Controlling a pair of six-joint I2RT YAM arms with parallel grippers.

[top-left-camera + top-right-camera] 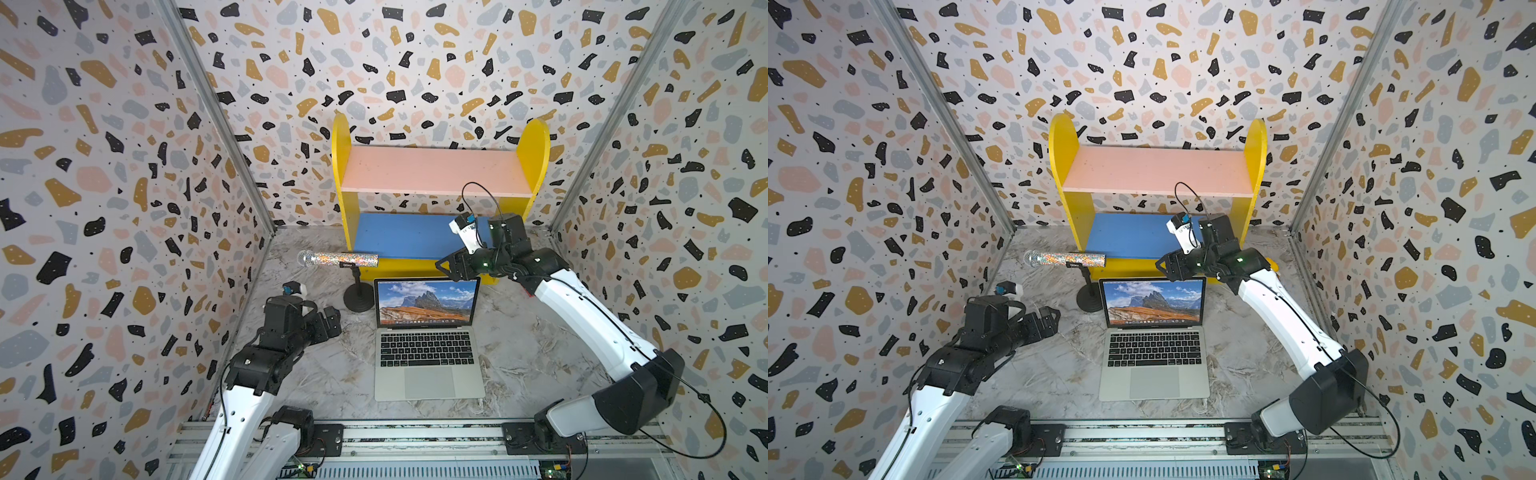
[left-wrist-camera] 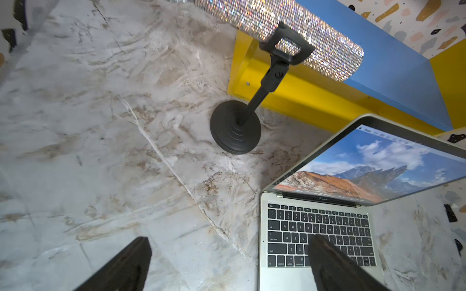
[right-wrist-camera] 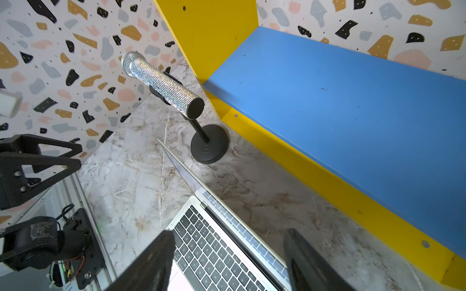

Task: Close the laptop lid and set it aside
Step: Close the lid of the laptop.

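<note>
The laptop (image 1: 428,365) (image 1: 1154,365) stands open on the marble table, keyboard toward the front. The laptop lid (image 1: 427,302) (image 1: 1153,302) is upright and shows a mountain landscape. My right gripper (image 1: 445,266) (image 1: 1163,266) hovers at the lid's top right corner. In the right wrist view the right gripper (image 3: 227,241) is open, its fingers (image 3: 156,254) standing on either side of the lid (image 3: 242,231), which is seen nearly edge-on. My left gripper (image 1: 332,322) (image 2: 230,252) hangs open and empty to the left of the laptop (image 2: 315,226).
A glittery microphone (image 1: 336,259) lies across a black stand (image 1: 359,301) just left of the lid. Behind the laptop stands a yellow shelf (image 1: 536,153) with a pink top board and a blue lower board (image 1: 399,235). Patterned walls close in three sides.
</note>
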